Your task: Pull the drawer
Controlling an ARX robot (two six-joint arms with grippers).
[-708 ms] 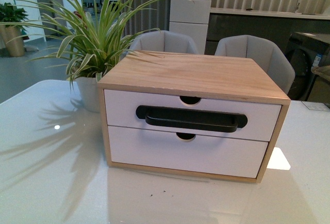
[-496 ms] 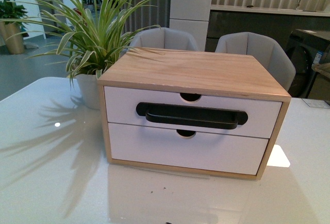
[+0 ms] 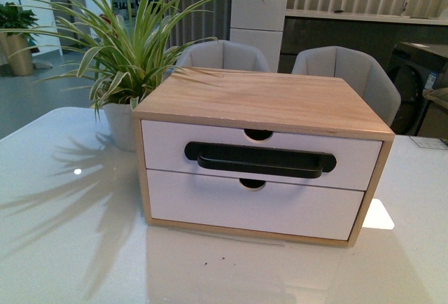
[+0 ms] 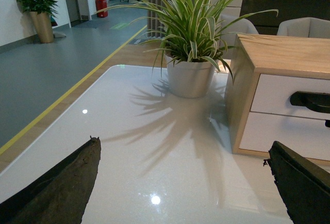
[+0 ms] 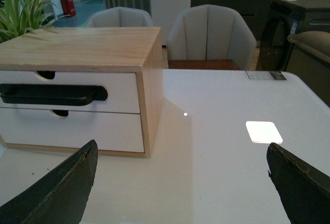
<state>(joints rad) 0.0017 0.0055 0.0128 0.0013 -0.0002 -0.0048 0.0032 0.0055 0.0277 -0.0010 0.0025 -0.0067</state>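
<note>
Nothing is done yet: the drawer [image 3: 168, 144], upper of two in the box [image 3: 266, 101] on the bench [image 3: 70, 234], sits shut, handle [image 3: 259, 162] untouched, while left jaws and right jaws gape empty well short of it, so reach, grip and pull remain.
</note>
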